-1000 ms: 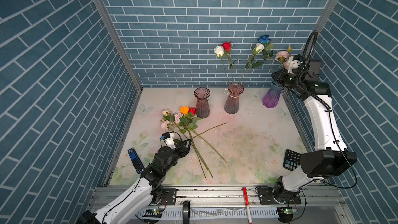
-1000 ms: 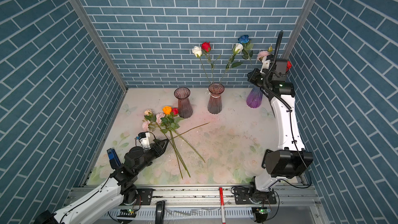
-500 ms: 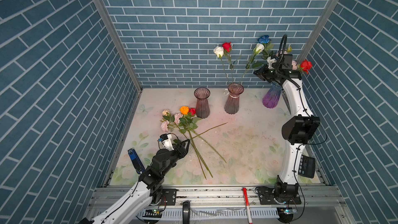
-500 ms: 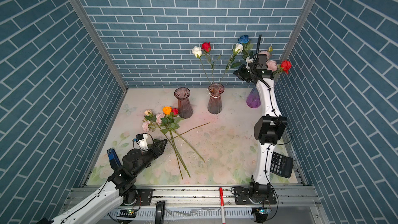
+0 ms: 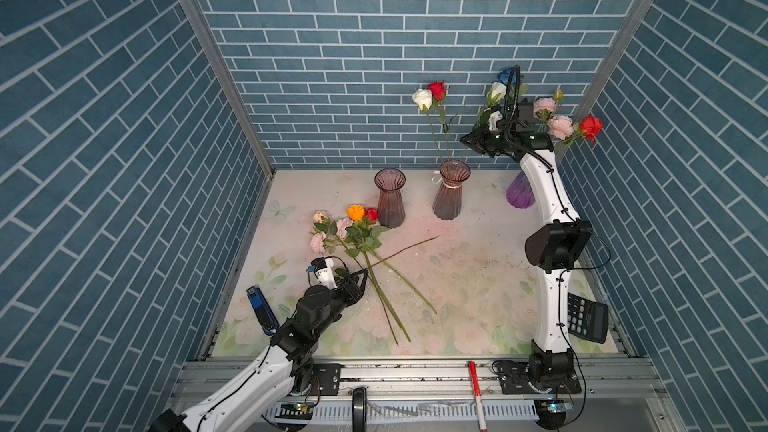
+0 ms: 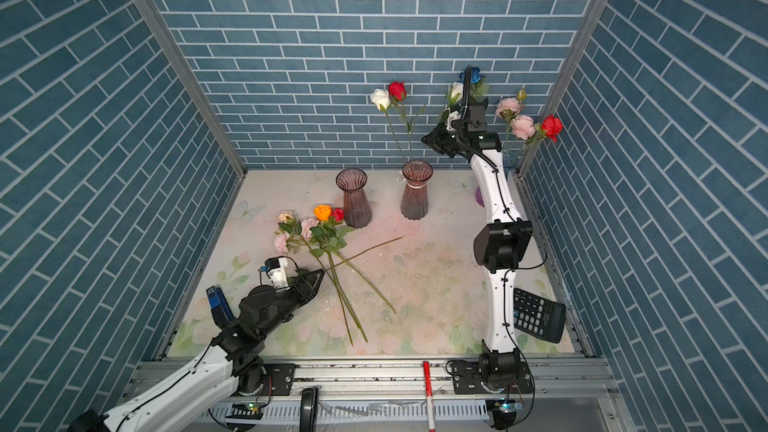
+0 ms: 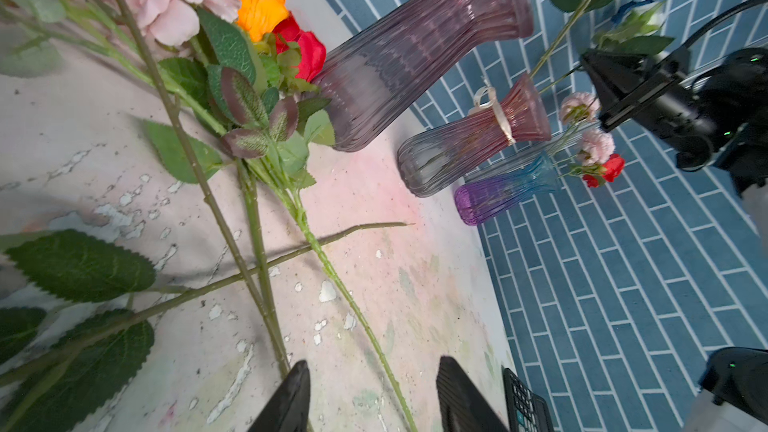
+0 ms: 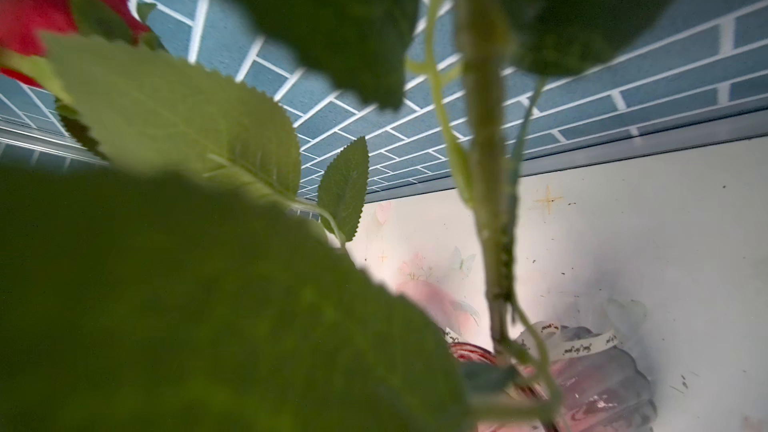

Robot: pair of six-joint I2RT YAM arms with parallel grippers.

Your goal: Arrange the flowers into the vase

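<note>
Top views both show the table (image 5: 457,284) with three vases along its back edge: an empty mauve vase (image 5: 390,197) left of the middle, a ribboned pink vase (image 5: 451,191) at the middle, and a purple vase (image 5: 519,199) in the back right corner. The ribboned pink vase holds a white rose (image 5: 422,98), a tall red rose (image 5: 436,88) and a second white rose; the purple vase holds a blue rose, pink peonies (image 5: 560,126) and a leaning red rose (image 5: 591,127).

The loose flowers (image 5: 353,238) lie bundled on the table's left half, an orange rose (image 5: 355,211) among them; their blooms are just beside the foot of the empty mauve vase and their crossed stems point toward the front edge. The left gripper (image 5: 365,273) is low over those stems; in the left wrist view its jaws stand apart with nothing clamped, and a stem lies on the table between them.

The right gripper (image 5: 464,141) is raised above the ribboned pink vase, among its stems. It is closed; whether it pinches a stem I cannot tell, since blurred leaves (image 8: 187,284) fill the right wrist view. A calculator (image 5: 586,320) lies at the table's right edge, toward the front.
</note>
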